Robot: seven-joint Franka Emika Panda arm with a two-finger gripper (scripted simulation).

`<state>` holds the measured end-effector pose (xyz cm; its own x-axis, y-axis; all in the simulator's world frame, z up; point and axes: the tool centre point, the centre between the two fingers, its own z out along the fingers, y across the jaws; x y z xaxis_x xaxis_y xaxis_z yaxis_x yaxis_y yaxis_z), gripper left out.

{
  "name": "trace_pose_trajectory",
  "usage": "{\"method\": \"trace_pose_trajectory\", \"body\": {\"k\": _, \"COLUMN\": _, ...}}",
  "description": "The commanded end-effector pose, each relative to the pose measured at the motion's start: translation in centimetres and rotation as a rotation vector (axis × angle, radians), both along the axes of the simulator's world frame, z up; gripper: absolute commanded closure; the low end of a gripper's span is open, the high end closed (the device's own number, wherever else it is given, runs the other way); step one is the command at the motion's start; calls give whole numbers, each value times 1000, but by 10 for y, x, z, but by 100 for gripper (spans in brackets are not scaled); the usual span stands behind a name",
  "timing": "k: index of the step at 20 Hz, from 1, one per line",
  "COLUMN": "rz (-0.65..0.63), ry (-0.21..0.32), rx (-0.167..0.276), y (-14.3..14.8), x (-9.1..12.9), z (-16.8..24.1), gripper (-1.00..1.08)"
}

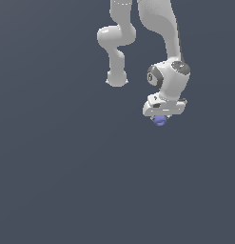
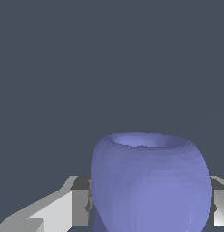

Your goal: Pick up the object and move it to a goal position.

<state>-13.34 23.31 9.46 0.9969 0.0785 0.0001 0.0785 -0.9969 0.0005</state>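
Observation:
The object [image 1: 160, 120] is a small blue-violet lumpy blob that peeks out just below the white hand of my arm in the exterior view. My gripper [image 1: 160, 118] is shut on it. In the wrist view the object [image 2: 149, 181] looms large as a rounded blue-violet shape with a dished end, and it sits between my gripper [image 2: 149, 206]'s two fingers. One finger [image 2: 79, 206] presses one flank of it and the other finger [image 2: 220, 206] presses the opposite flank. The fingertips themselves show at either side of the blob in the exterior view.
The white arm [image 1: 166, 43] comes down from the top edge of the exterior view, with its elbow link [image 1: 116, 47] to the exterior view's left. Everything around is a plain dark grey-blue ground [image 1: 66, 181].

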Motion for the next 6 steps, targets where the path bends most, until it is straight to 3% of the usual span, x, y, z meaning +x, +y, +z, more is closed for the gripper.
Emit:
{"method": "trace_pose_trajectory", "body": {"k": 1, "rz": -2, "ry": 0, "rx": 0, "y": 9, "x": -5, "z": 2, "gripper": 108}}
{"method": "trace_pose_trajectory", "body": {"k": 6, "rz": -2, "ry": 0, "rx": 0, "y": 16, "x": -8, "z": 3, "gripper": 108}}
